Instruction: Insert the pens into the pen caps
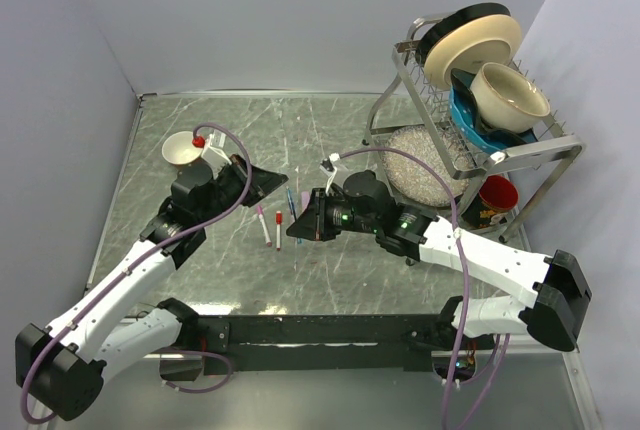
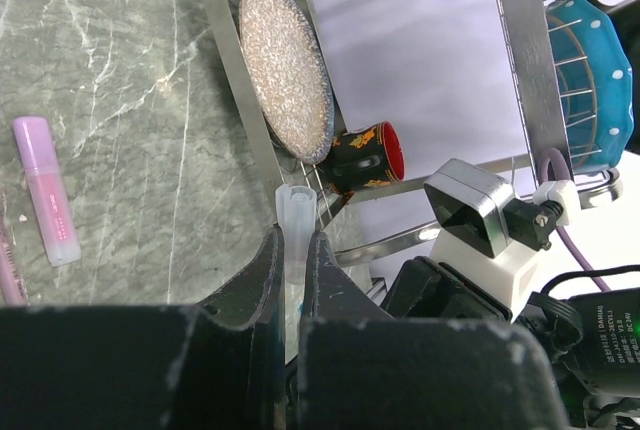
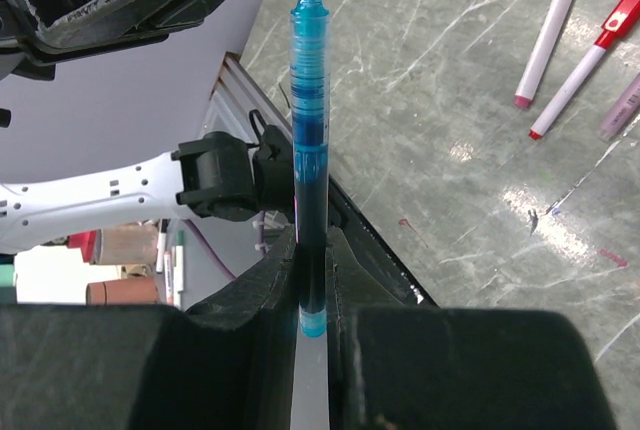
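Grips pale cap (image 2: 292,212) tight in left gripper (image 2: 294,239), blue pen (image 3: 310,100) tight in right gripper (image 3: 312,250), both above table's (image 1: 200,280) middle near spare pens (image 1: 271,223); sits at mating step; likely needs tip aligned with cap mouth, then pushed in.

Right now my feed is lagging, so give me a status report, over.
Left gripper shut on clear pen cap. Right gripper shut on blue pen, tip outward. Pen and cap not yet joined. Loose pens on table, nothing blocking.
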`<state>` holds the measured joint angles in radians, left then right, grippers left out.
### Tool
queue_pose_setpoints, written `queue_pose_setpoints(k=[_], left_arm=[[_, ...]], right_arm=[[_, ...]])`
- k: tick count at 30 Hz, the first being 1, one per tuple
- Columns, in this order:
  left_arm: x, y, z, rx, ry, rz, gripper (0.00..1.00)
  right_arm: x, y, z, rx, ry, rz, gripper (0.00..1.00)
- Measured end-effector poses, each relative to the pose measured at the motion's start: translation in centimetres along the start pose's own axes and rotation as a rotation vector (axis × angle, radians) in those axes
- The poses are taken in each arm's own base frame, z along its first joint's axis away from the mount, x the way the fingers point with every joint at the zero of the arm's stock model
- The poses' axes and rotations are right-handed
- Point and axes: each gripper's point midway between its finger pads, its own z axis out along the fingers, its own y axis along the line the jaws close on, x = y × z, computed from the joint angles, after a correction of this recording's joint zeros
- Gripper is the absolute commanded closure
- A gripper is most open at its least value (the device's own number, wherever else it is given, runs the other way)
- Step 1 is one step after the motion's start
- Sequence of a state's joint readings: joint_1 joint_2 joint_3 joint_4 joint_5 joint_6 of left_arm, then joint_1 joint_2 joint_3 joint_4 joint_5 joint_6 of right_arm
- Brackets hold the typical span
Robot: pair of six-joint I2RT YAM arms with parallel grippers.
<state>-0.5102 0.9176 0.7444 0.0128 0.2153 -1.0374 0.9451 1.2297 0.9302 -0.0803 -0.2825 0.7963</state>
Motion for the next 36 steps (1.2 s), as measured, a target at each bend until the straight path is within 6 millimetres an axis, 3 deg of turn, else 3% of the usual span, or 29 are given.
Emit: queue_pose_setpoints(k=[36], left_arm=[[-0.16,-0.52,-0.88,0.006,-0.01,-0.02,0.99]], right_arm=[[0.12,0.49,0.07,-0.015,-0.001,-0.007,1.0]])
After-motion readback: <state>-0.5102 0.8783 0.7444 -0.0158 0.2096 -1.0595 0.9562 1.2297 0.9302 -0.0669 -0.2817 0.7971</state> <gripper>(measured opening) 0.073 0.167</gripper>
